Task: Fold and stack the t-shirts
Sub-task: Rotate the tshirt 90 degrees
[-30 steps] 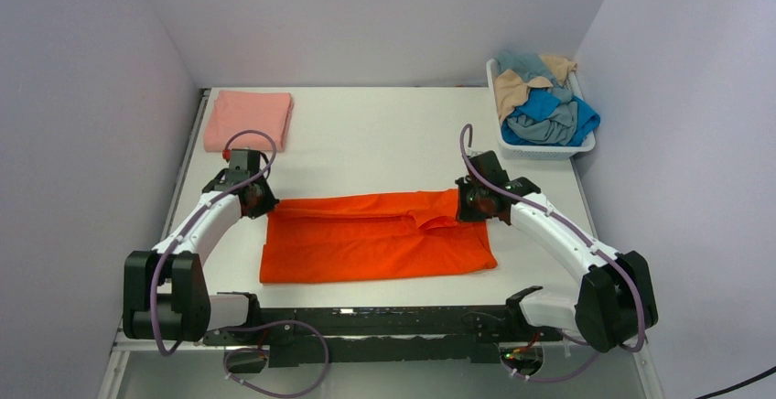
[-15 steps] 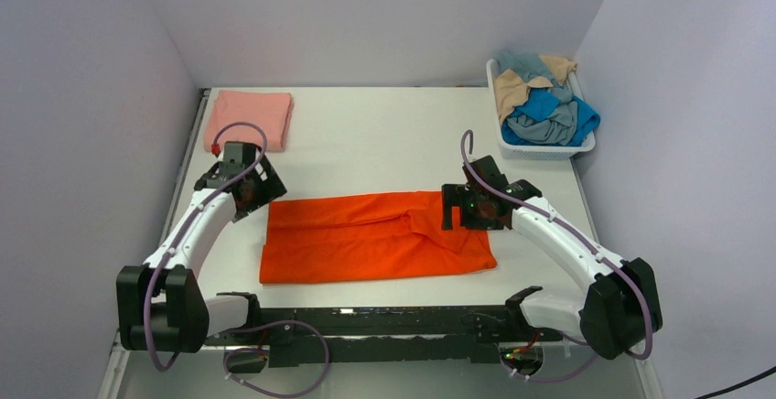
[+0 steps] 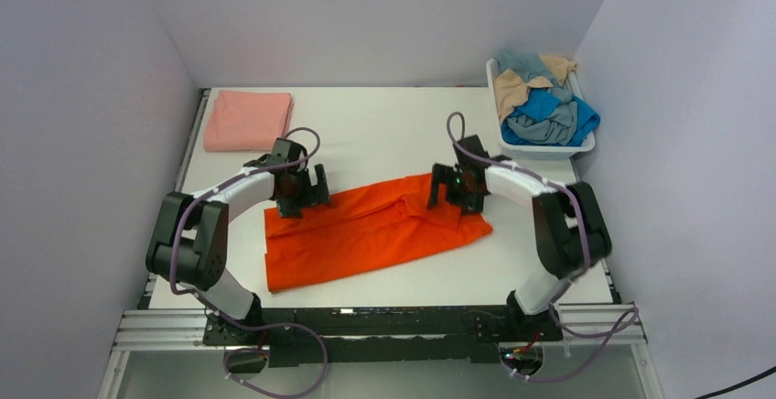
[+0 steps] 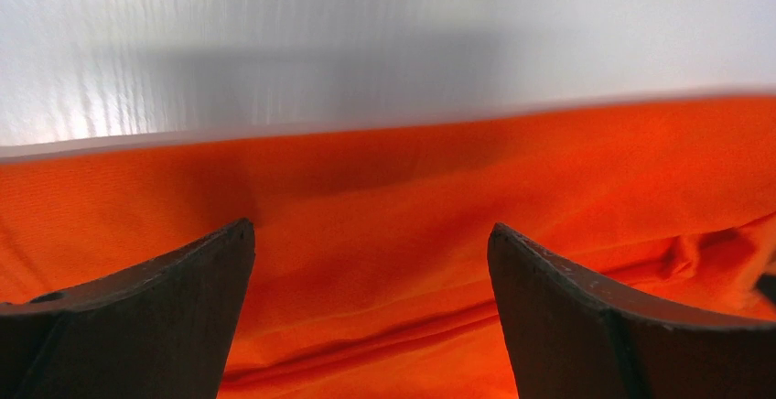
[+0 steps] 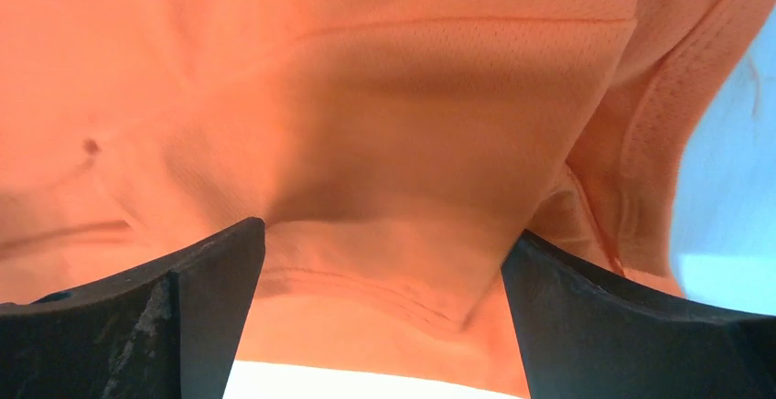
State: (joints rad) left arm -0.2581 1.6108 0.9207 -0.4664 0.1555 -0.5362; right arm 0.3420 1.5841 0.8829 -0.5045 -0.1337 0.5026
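Hovering wide open and empty, left gripper (image 3: pixel 309 188) and right gripper (image 3: pixel 448 194) alike, low over the two ends of the orange t-shirt (image 3: pixel 375 230) lying half-folded and askew in the middle of the table (image 3: pixel 384 129). Looks light, limp and prone to sagging, so best pinched through all layers at the far corners and kept taut. Then across to the folded salmon-pink t-shirt (image 3: pixel 247 120), far left.
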